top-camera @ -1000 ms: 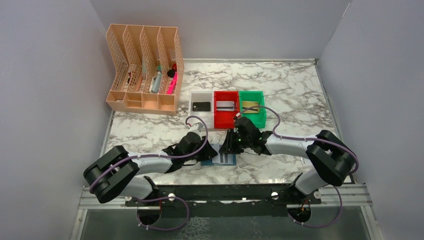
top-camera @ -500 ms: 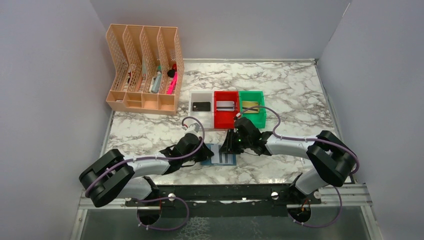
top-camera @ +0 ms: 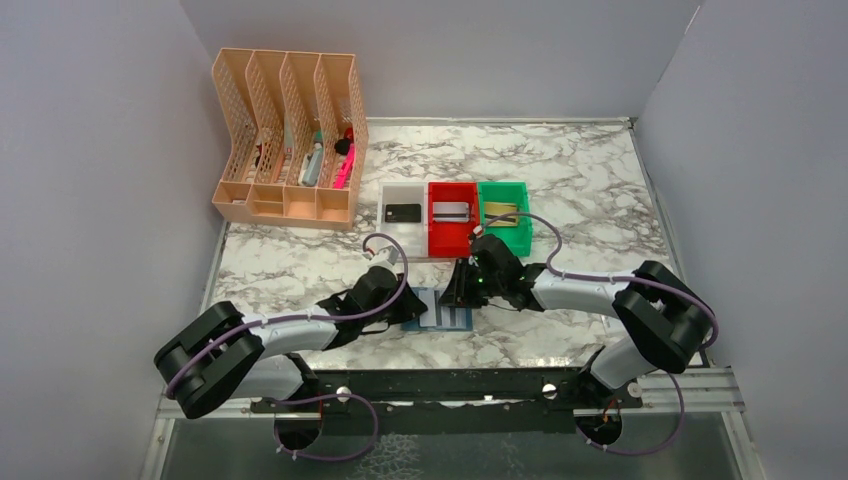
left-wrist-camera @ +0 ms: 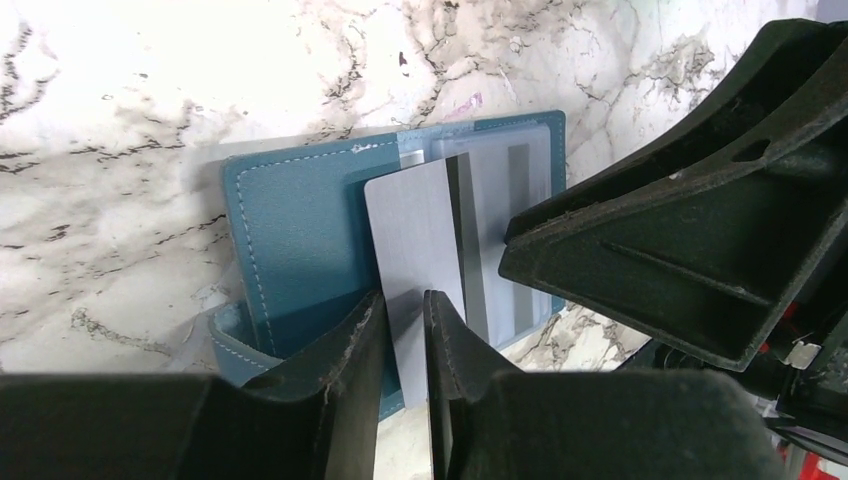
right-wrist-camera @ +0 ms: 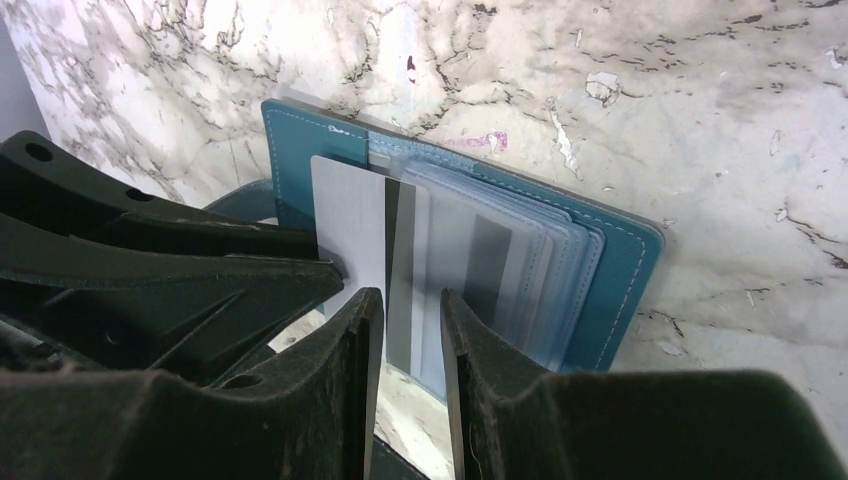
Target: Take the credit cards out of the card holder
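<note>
The blue card holder (top-camera: 445, 310) lies open on the marble between both grippers. It also shows in the left wrist view (left-wrist-camera: 290, 240) and the right wrist view (right-wrist-camera: 625, 275). A silver-grey credit card (left-wrist-camera: 415, 230) sticks partway out of the clear pockets toward the left side (right-wrist-camera: 348, 215). My left gripper (left-wrist-camera: 405, 300) is nearly shut, with its tips resting on this card. My right gripper (right-wrist-camera: 412, 298) is nearly shut, with its tips on the clear pockets (right-wrist-camera: 500, 255), where another card's dark stripe shows. In the top view the left gripper (top-camera: 415, 308) and the right gripper (top-camera: 463, 297) almost touch.
Behind the wallet stand a white bin (top-camera: 402, 192) with a black card, a red bin (top-camera: 451, 190) with a silver card, and a green bin (top-camera: 503, 189) with a gold card. A peach mesh file rack (top-camera: 290, 130) stands at the back left.
My left arm's elbow has drifted a little to the left. The wallet, the right arm and both grippers stay about where they were.
</note>
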Controlling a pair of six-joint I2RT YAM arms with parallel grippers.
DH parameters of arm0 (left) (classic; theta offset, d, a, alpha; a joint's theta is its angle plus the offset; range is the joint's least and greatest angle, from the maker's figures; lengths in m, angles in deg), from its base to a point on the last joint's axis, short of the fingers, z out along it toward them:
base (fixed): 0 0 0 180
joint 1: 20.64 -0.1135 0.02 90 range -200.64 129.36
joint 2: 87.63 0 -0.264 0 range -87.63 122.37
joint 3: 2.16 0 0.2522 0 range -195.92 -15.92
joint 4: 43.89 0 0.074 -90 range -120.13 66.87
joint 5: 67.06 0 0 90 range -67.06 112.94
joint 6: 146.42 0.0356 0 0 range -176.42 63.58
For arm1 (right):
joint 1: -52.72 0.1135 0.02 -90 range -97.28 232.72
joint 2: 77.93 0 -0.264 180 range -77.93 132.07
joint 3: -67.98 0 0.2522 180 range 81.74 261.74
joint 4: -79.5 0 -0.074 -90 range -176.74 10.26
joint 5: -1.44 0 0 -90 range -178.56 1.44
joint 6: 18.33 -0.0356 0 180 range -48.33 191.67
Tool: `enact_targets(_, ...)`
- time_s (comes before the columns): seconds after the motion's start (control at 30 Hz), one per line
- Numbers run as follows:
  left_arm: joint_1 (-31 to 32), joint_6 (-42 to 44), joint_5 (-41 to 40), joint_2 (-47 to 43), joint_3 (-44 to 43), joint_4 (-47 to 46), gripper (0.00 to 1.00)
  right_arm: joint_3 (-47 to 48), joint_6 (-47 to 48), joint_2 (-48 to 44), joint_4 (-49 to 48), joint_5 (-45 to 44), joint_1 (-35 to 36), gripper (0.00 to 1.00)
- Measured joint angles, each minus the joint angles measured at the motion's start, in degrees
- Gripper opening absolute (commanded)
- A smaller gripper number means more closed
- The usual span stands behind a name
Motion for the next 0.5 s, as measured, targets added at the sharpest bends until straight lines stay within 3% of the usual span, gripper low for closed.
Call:
enact_targets(0.23, -0.02, -0.28, 1.46, 0.24, 0.00, -1.55, 0.29, -0.33, -0.37, 0.46, -1.42, 0.94, -0.24, 0.34)
enact_targets(0.5, -0.44, -1.75, 3.13, 0.15, 0.90, -4.74, 0.26, -0.59, -0.39, 0.70, -2.49, 1.36, -0.26, 0.34)
